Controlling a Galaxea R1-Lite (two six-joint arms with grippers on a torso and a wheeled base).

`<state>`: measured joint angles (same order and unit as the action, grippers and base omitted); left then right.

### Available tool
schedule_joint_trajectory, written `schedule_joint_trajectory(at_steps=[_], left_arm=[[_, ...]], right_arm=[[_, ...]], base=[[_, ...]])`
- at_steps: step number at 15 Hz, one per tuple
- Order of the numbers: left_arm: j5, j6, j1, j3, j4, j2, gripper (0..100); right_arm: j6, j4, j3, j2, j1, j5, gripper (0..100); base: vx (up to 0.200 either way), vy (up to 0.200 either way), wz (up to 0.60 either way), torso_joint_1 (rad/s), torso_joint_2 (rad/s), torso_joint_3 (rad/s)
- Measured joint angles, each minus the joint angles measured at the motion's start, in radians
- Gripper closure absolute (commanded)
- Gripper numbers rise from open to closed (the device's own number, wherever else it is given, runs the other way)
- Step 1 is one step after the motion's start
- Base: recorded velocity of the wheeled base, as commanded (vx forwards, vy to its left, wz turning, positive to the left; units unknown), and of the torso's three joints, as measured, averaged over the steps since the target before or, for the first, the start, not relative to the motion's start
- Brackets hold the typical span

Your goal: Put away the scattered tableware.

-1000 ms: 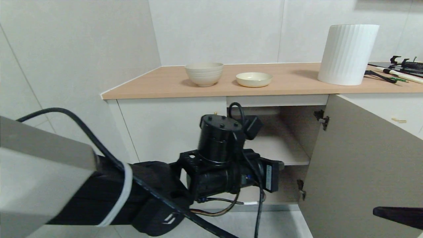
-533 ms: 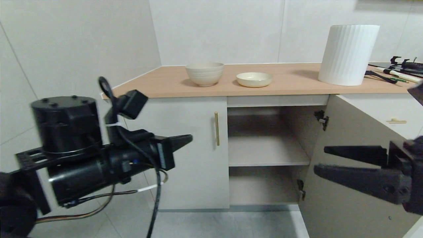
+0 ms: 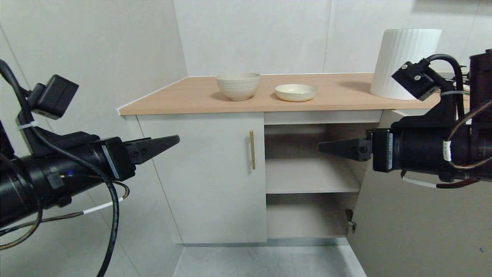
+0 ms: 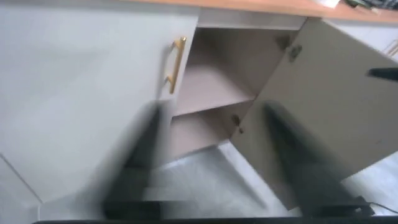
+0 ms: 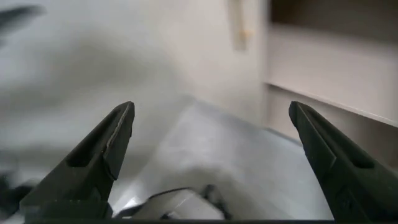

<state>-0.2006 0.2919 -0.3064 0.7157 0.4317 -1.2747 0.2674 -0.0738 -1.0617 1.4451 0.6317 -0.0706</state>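
We've got the ribbed bowl [image 3: 237,86] and the shallow dish [image 3: 295,92] just beside each other toward the countertop's [image 3: 184,100] left end. Left gripper [image 3: 173,139] and right gripper [image 3: 323,147] hover in front of the half-open cabinet [image 3: 200,173], jaws spread wide on both.

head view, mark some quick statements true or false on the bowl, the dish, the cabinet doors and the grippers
1. The bowl stands on the countertop, left of the shallow dish. True.
2. Both cabinet doors are shut. False: the right door stands open; the left door is shut.
3. The right gripper holds the shallow dish. False: its jaws are apart and hold nothing; the dish lies on the countertop.
4. The left gripper is open. True.
5. A ribbed white container stands on the countertop, right of the dish. True.
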Motion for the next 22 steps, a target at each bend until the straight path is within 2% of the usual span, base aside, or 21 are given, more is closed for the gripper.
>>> schedule_joint_trajectory(at_steps=[4,5,8,11,20,22], left_arm=[[0.005,-0.002,0.016,0.013,0.003,0.010,0],[0.006,-0.002,0.020,0.013,0.005,0.012,0],[0.006,-0.004,0.032,0.014,0.006,0.023,0],[0.002,-0.004,0.056,0.019,0.006,0.036,0],[0.000,0.001,0.071,0.020,0.006,0.030,0],[0.000,0.001,0.071,0.019,0.008,0.027,0]], right_arm=[[0.002,0.014,-0.022,0.030,-0.009,0.185,0],[0.002,0.014,-0.023,0.027,-0.009,0.195,0],[0.006,0.009,-0.020,0.010,-0.009,0.200,0],[0.011,0.007,-0.018,-0.004,-0.004,0.195,0],[0.023,0.001,0.029,-0.045,-0.001,0.163,0],[0.020,0.000,0.032,-0.047,0.006,0.164,0]], base=[[0.000,0.000,0.00,0.000,0.00,0.000],[0.000,0.000,0.00,0.000,0.00,0.000],[0.000,0.000,0.00,0.000,0.00,0.000],[0.200,0.000,0.00,-0.001,0.00,0.002],[0.200,0.000,0.00,0.003,0.00,0.002],[0.000,0.000,0.00,0.000,0.00,0.000]])
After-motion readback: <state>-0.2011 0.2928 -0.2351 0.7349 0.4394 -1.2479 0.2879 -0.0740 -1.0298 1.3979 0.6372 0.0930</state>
